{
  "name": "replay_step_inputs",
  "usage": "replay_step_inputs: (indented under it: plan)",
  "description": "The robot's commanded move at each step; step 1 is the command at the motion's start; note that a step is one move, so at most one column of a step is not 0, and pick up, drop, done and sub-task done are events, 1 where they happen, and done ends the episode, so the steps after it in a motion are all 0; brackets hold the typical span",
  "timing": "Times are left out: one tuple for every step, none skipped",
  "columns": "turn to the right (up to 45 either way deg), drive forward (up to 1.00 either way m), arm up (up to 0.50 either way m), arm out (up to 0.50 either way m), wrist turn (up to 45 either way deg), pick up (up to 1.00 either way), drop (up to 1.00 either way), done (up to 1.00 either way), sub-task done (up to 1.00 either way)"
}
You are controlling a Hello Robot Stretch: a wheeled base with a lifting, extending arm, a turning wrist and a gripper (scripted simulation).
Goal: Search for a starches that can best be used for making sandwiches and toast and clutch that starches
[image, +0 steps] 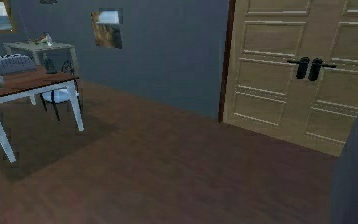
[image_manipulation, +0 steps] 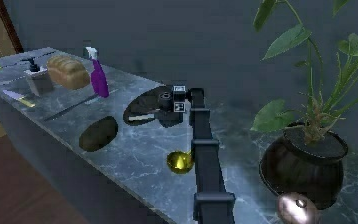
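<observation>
A brown loaf of bread [image_manipulation: 67,70] lies on the grey marble counter [image_manipulation: 137,165] toward the arm side view's upper left. The dark arm [image_manipulation: 209,170] rises from the bottom edge. The gripper [image_manipulation: 155,108] is at its far end, to the right of the loaf and well apart from it. A dark oval dish [image_manipulation: 137,106] lies on the counter at the gripper's far end, so I cannot tell whether the gripper holds anything.
A purple spray bottle [image_manipulation: 97,77] stands right of the loaf, a soap dispenser [image_manipulation: 34,78] left of it. Another dark oval [image_manipulation: 99,133], a gold bowl [image_manipulation: 180,160] and a potted plant [image_manipulation: 302,165] share the counter. The forward view has a table [image: 32,88], chair [image: 17,66] and double doors [image: 302,70].
</observation>
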Motion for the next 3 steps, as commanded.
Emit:
replay_step_inputs:
  plan:
    - [0.0,0.0,0.0,0.0,0.0,1.0,0.0,0.0,0.0]
    - [0.0,0.0,0.1,0.0,0.0,0.0,0.0,0.0,0.0]
    - [0.0,0.0,0.0,0.0,0.0,0.0,0.0,1.0,0.0]
